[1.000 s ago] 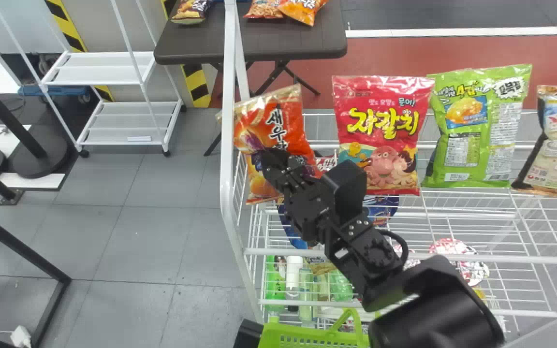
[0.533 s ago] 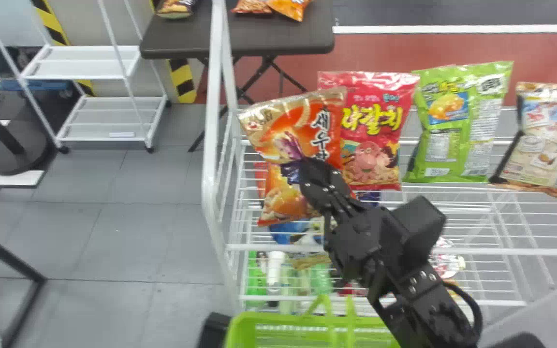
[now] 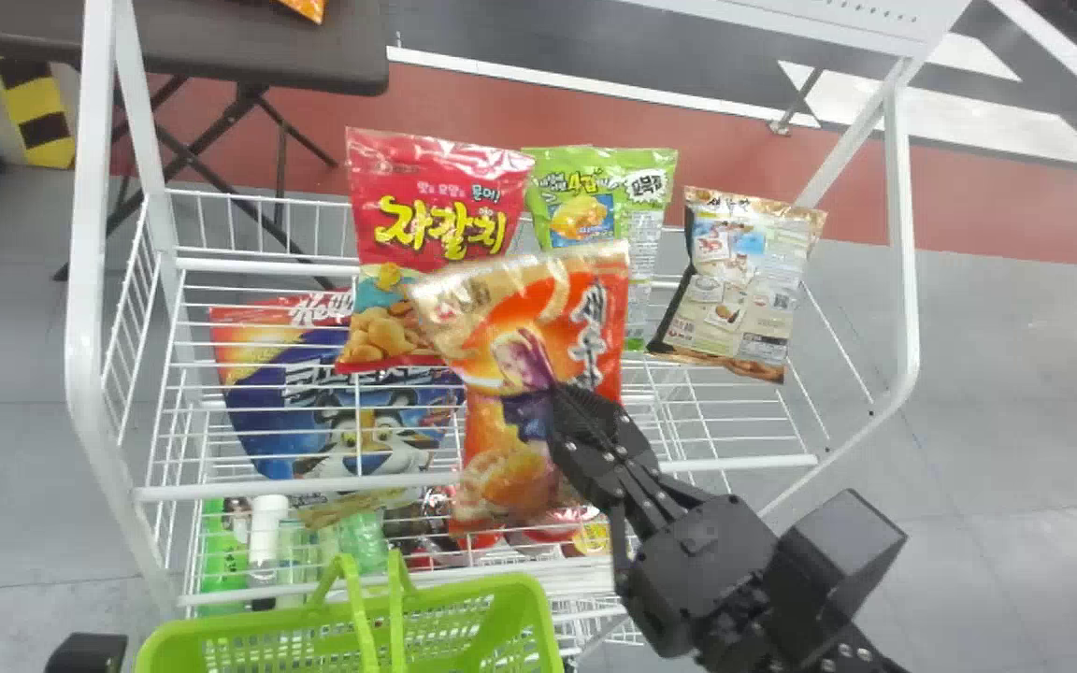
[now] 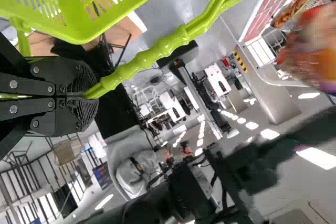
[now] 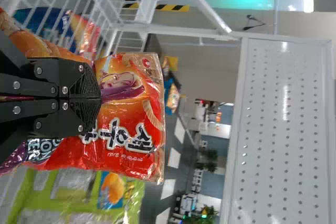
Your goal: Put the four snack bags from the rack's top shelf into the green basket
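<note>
Compared with the earliest head view, the orange bag [image 3: 487, 350] has left its spot at nine o'clock of the red bag [image 3: 380, 201], and now hangs at about five o'clock of it, overlapping it and the green bag [image 3: 576, 210]. The head view has swung rightward, so the rack [image 3: 83, 308] shows both its ends and more of the green basket [image 3: 492, 594] appears at six o'clock.

There are four snack bags: one in the air, three on the top shelf [image 3: 763, 461], namely the red one, the green one and a beige one [image 3: 744, 290] at three o'clock of them. One blue bag [image 3: 267, 411] sits lower in the rack. One basket, with two handles [image 3: 356, 608]. One orange packet [image 3: 303, 7] lies on the desk [image 3: 258, 56] at eleven o'clock.

The right arm [image 3: 697, 542] comes in from five o'clock and slants toward ten, its end effector [image 3: 557, 397] pinching the orange bag around its middle, the printed front turned to the head. The left end effector [image 3: 87, 652] is at seven o'clock, beside the basket; in its wrist view, the left end effector [image 4: 89, 96] is clamped on the handles.
</note>
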Tool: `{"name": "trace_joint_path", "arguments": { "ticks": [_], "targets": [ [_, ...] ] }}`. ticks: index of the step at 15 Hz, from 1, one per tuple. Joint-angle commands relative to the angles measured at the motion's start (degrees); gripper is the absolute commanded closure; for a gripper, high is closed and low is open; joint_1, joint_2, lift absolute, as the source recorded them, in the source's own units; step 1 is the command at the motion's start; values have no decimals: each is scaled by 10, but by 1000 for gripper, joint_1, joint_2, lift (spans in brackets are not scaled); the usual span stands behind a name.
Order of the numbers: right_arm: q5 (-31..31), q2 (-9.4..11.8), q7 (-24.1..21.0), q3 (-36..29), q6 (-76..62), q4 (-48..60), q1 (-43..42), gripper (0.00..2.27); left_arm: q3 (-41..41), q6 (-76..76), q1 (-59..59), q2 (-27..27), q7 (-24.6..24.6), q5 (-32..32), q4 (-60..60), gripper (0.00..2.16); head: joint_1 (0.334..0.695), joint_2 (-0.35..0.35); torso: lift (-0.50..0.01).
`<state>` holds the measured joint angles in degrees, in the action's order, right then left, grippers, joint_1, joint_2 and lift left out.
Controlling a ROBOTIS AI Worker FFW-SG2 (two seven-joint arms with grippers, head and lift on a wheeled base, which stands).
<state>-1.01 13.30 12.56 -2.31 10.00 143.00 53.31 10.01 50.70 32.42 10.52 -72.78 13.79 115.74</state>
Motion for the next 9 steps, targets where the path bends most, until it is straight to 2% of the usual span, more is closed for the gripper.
{"name": "trace_joint_path", "arguments": {
  "ticks": [1, 3, 5, 9],
  "targets": [
    [30, 0, 21, -53, 79, 30, 46, 2074, -2, -8, 1, -2, 1, 0, -1, 1730, 695, -350, 0],
    [43, 0, 42, -63, 177, 34, 62, 2074, -1, -8, 0, -6, 2, 0, -1, 1730, 695, -350, 0],
    [70, -1, 82, -60, 267, 28, 65, 2074, 0, -8, -2, -7, 2, -1, -2, 1730, 695, -350, 0],
    [76, 1, 113, -21, 318, 4, 66, 2074, 4, -10, -1, -7, 1, -1, -1, 1727, 695, -350, 0]
  ]
}}
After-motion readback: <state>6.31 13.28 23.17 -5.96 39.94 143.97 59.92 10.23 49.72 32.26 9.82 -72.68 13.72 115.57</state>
